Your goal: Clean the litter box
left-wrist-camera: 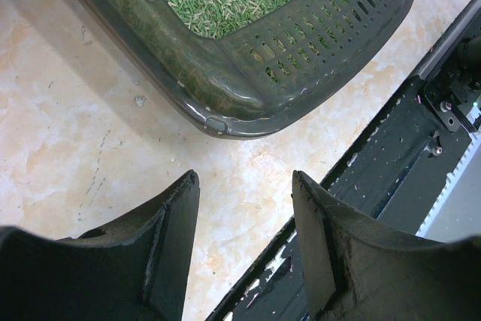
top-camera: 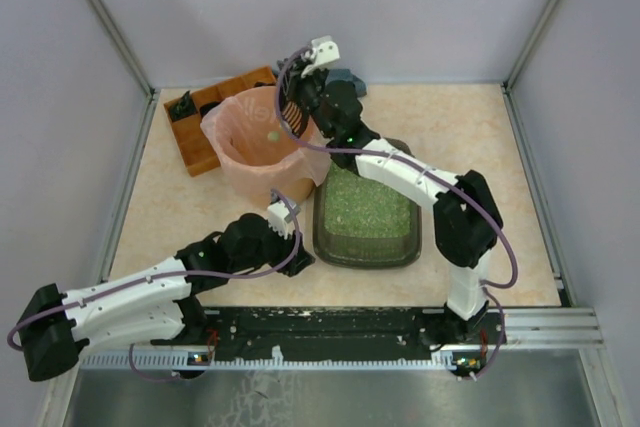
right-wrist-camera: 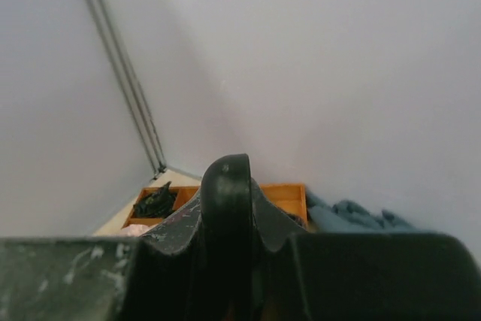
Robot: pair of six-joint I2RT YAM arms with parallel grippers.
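Found near the middle of the table (top-camera: 480, 127), just right of the pink-bagged bin (top-camera: 245, 179): the litter box (top-camera: 368, 260), filled with pale green granules. Close to its near-left corner, the left gripper (left-wrist-camera: 244, 178), fingers apart, holding nothing. Raised over the bin rim, the right gripper (top-camera: 303, 95), closed around a dark slotted scoop (top-camera: 287, 104).

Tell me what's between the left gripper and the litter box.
Only bare table separates the left gripper from the litter box, seen in the left wrist view.
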